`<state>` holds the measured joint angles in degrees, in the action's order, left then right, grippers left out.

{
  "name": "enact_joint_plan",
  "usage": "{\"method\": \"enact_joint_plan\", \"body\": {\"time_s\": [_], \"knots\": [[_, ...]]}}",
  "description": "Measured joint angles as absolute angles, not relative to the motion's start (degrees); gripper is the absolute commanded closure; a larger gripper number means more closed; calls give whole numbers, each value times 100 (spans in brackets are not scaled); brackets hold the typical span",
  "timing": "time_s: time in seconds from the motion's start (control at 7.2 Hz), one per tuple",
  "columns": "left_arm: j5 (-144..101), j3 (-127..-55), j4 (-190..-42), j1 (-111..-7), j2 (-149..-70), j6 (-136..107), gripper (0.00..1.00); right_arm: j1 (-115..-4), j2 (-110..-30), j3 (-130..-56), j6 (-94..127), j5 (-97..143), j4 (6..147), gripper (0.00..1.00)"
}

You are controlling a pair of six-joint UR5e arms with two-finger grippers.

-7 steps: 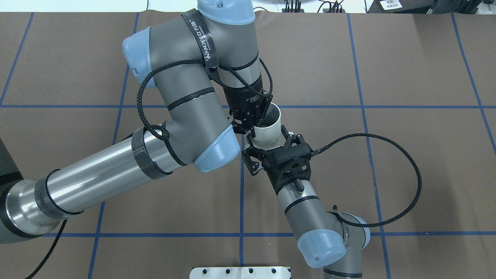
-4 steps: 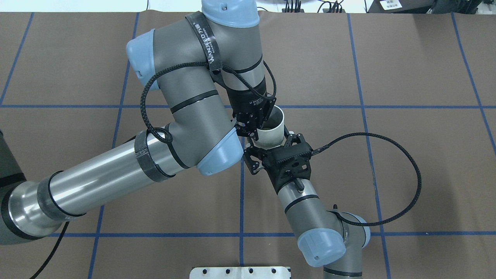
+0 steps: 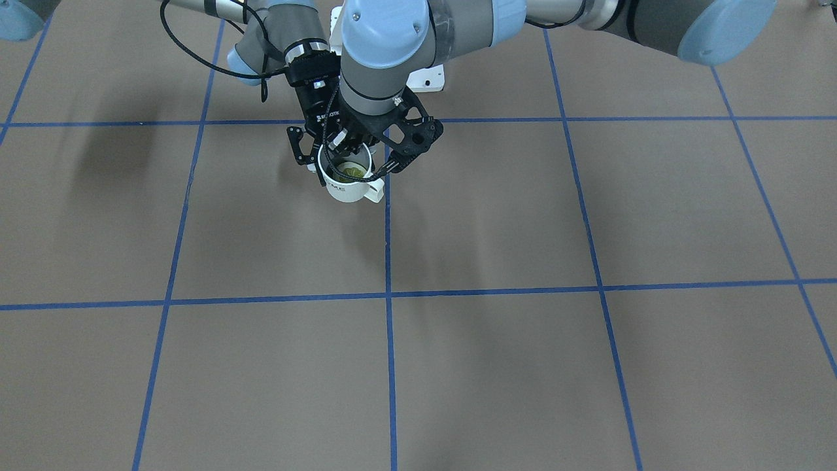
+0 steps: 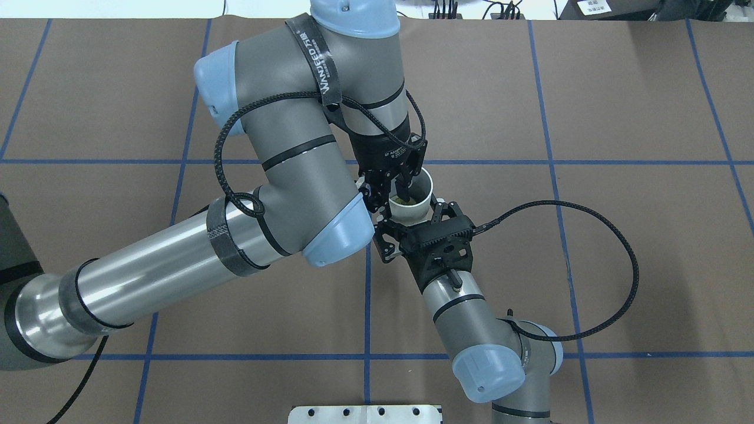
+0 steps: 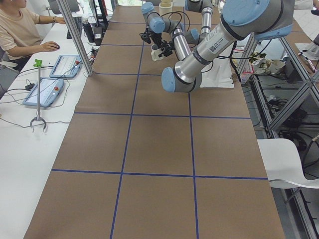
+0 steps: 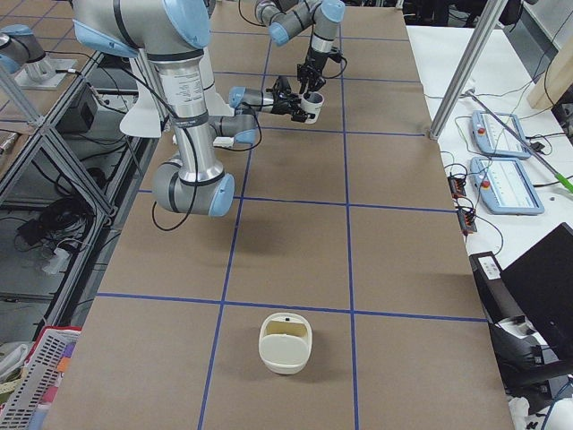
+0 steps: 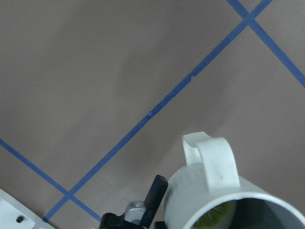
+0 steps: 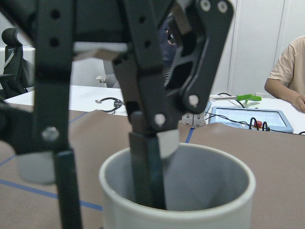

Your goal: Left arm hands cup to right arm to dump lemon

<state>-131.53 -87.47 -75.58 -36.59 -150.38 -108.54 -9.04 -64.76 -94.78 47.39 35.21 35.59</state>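
Note:
The white cup (image 4: 419, 207) hangs above the table at the middle, mouth up. The yellow-green lemon (image 4: 404, 201) lies inside it and also shows in the front view (image 3: 352, 172). My left gripper (image 4: 394, 193) is starting to open at the cup's rim, one finger inside and one outside. My right gripper (image 4: 412, 220) is open, with its fingers on either side of the cup's body. The cup's handle (image 3: 373, 191) points away from the right gripper. In the right wrist view the cup (image 8: 181, 210) fills the lower middle.
A cream container (image 6: 285, 342) stands on the table far off towards the robot's right end. A metal plate (image 4: 365, 413) lies at the near table edge. Operators' desk with tablets (image 5: 50, 82) runs along the far side.
My left arm has brought the cup closer to the right gripper and turned it more upright, so it now sits between the open right fingers. The right arm has barely moved.

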Motion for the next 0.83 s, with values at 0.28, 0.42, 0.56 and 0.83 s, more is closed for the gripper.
{"method": "enact_joint_plan", "body": {"time_s": [0.28, 0.42, 0.56, 0.83], "knots": [[-13174, -9091, -7535, -3870, -15073, -10860, 0, -908, -6486, -9457, 4732, 3518, 3540, 87], [-13192, -9265, -7509, -4002, -15076, -10862, 0, -925, -6494, -9472, 4743, 3514, 3514, 87], [-13200, -9405, -7496, -4116, -15068, -10863, 0, -955, -6611, -9586, 4783, 3496, 3468, 87], [-13203, -9535, -7489, -4253, -14992, -10861, 0, -1082, -7533, -9922, 5134, 3453, 2769, 100]]}}
